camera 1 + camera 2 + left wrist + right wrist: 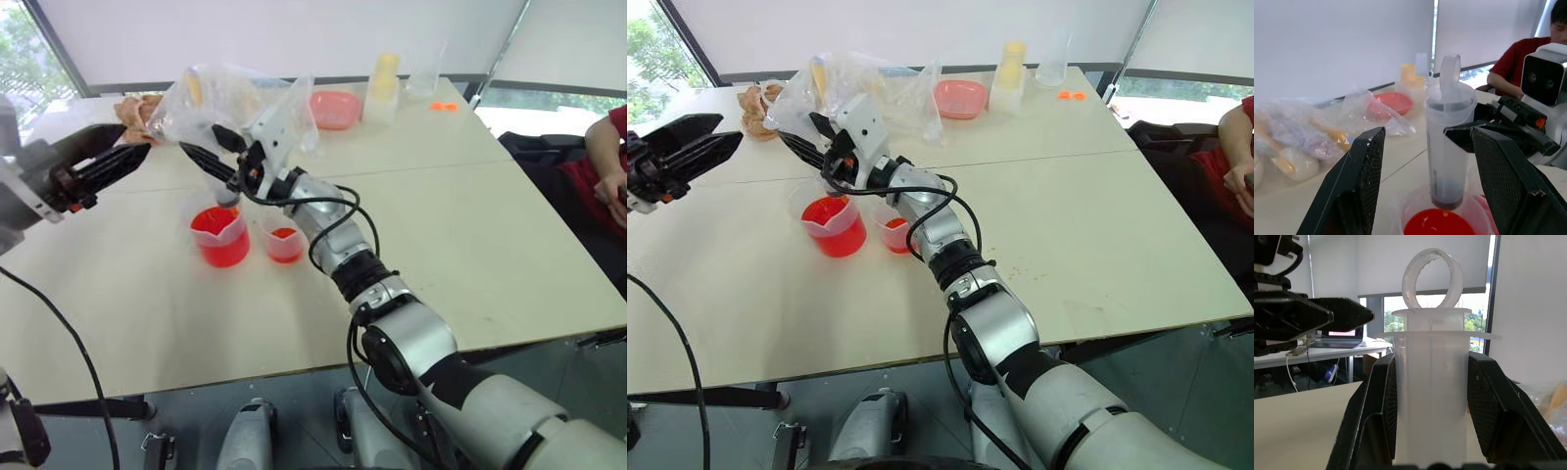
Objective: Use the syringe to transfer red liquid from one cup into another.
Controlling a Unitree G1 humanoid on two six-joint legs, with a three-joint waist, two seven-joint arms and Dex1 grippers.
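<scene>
Overhead, white blinds (294, 29) back the pale table (470, 225); right hand (1431, 396) grasps the clear plastic syringe (1447, 147), left hand (1425, 186) released.

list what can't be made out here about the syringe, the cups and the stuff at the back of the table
- Syringe: whether any red liquid is inside; only a dark band shows low in the barrel in the left wrist view. In the eye views the right gripper hides it.
- Smaller cup: exact fill, too small in the eye views.
- Plastic bag: contents blurred by crinkled film.
</scene>
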